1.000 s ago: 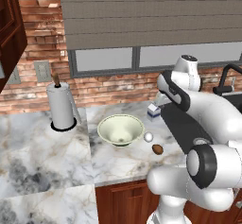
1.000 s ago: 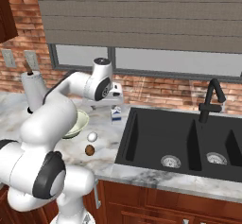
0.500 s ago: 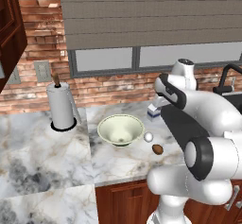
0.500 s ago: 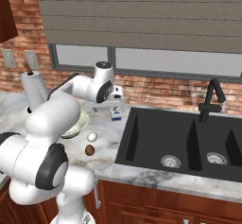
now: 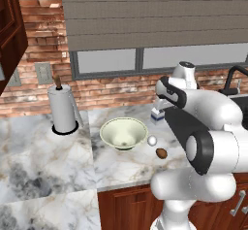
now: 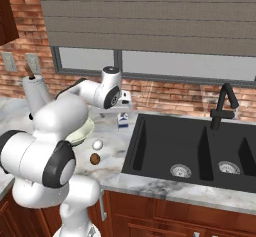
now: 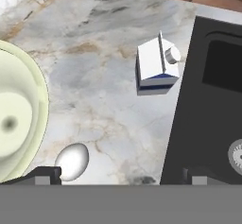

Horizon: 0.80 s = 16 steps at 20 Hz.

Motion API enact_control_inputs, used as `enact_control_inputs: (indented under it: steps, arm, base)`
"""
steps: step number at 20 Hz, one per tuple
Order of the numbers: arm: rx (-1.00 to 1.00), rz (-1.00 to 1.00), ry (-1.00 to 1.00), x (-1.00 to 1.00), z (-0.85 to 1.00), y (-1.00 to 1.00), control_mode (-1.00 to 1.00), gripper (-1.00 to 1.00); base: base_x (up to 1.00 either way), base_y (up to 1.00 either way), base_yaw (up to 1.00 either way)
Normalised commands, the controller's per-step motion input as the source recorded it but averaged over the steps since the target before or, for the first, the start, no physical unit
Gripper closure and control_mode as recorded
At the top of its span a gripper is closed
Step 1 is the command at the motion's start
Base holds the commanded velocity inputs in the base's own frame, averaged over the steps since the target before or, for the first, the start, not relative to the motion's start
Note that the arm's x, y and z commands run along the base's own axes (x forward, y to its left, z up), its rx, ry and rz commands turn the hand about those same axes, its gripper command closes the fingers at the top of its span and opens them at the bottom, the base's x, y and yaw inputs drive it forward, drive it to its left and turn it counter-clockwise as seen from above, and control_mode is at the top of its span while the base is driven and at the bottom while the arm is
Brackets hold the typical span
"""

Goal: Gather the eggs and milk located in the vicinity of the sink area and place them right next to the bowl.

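Marble desk (image 5: 43, 161) under a brick wall carries a paper-towel roll (image 5: 63, 108), a bowl (image 5: 123, 133), a white egg (image 5: 152, 140) and a brown egg (image 5: 161, 153) just beside it. Milk carton (image 7: 156, 69) stands between bowl and sink (image 6: 190, 151). Above it hangs the claw (image 7: 120, 173), spread wide, holding nothing.

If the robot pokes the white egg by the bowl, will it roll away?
Probably. The white egg looks smooth and rounded and lies on a flat marble counter, so a nudge would likely set it rolling. The bowl close beside it might stop it on that side. It likely cracks easily too.
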Motion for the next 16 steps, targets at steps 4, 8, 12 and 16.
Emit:
enact_control_inputs:
  steps: [4, 8, 12, 16]
  arm:
    - [0.0, 0.0, 0.0, 0.21, -0.09, 0.0, -1.0, -1.0]
    - [0.0, 0.0, 0.0, 0.23, -0.1, 0.0, -1.0, -1.0]
    - [0.0, 0.0, 0.0, 0.23, -0.13, 0.0, -1.0, -1.0]
    - [0.0, 0.0, 0.0, 0.22, -0.15, -0.01, -1.0, -1.0]
  base:
    - [0.0, 0.0, 0.0]
    - [0.0, 0.0, 0.0]
    - [0.0, 0.0, 0.0]
    - [0.0, 0.0, 0.0]
